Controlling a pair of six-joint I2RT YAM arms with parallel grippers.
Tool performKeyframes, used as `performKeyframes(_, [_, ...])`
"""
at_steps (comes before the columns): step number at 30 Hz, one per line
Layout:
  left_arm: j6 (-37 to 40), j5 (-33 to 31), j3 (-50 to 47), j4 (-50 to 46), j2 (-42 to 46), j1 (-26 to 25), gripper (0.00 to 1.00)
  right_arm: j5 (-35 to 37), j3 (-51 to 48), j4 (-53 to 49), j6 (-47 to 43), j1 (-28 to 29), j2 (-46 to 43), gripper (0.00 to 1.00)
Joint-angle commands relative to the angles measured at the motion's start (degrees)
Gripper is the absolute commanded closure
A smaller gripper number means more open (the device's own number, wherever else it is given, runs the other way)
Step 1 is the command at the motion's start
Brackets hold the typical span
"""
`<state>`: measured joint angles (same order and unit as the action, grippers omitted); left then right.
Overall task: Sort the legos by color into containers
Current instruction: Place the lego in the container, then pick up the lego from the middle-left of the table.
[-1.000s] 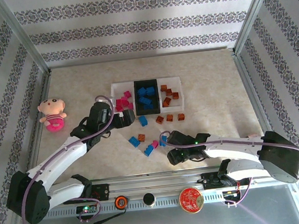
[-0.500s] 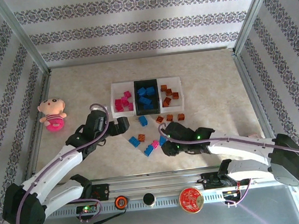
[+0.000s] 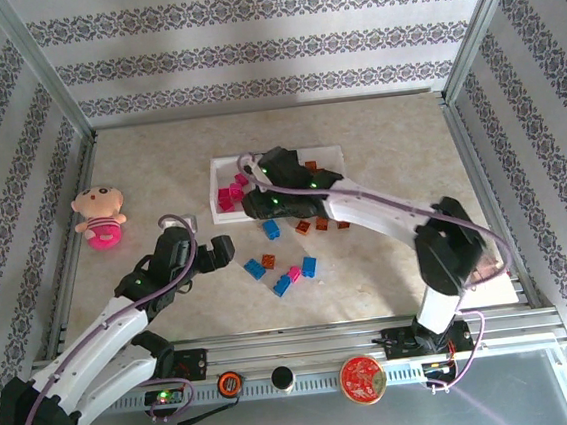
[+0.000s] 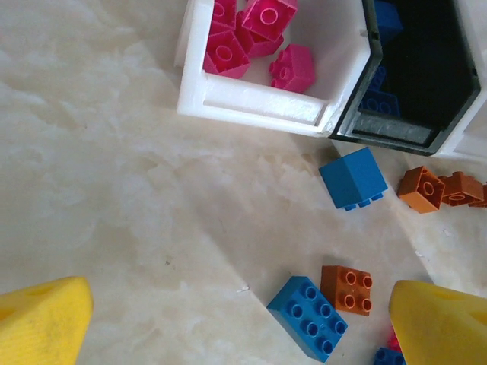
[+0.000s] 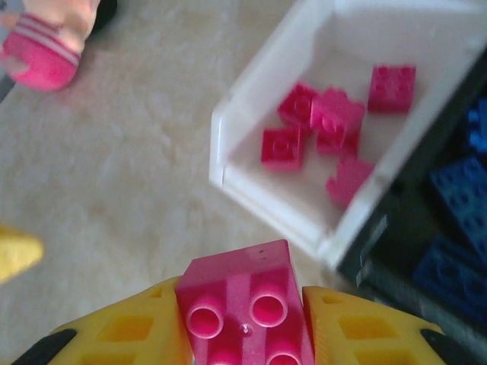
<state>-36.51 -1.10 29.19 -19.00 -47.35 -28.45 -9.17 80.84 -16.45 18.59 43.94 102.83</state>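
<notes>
Left gripper (image 3: 217,251): fingers wide apart, idle, low over the table beside loose legos (image 4: 308,315). Right gripper (image 5: 243,323): clamped on a magenta brick (image 5: 240,296), hovering just short of the left white tray (image 5: 259,199), where several pink ones lie. Step in hand: delivering pink. Next, I judge: carry it past the rim and let go, keeping clear of the black tray (image 5: 373,255) alongside.

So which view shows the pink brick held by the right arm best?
Right wrist: the pink brick sits large between the yellow jaws, studs facing the camera. From the top, the right gripper by the trays hides it.
</notes>
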Motion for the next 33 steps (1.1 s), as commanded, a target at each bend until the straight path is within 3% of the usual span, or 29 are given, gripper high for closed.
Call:
performKeyframes(1, [-1.0,0.6,-0.8,-2.1,0.9,-0.1,0.0,-0.1,7.2,-0.5,-2.0,-1.2,6.9,0.64])
performKeyframes(10, [-0.6,4.9,-2.5,-0.4,0.7,0.1,0.0,0.3,22.8,-0.9,0.1,-3.0,21.2,0.59])
performKeyframes(18, [0.9,8.5,-2.1,2.2,-3.5,0.0,0.02,-0.6,28.5,-0.9,1.7,-3.9,23.5,0.42])
performKeyframes(25, [3.2,11.1,0.2,4.3,-10.5,-2.4,0.05,-1.4,13.7,5.3,1.5,-3.8,12.0,0.4])
performKeyframes(33, [8.5,4.6,6.4,1.7,-21.3,-12.2,0.06,-1.7,-5.7,11.5,2.4,-4.1,-1.5,0.39])
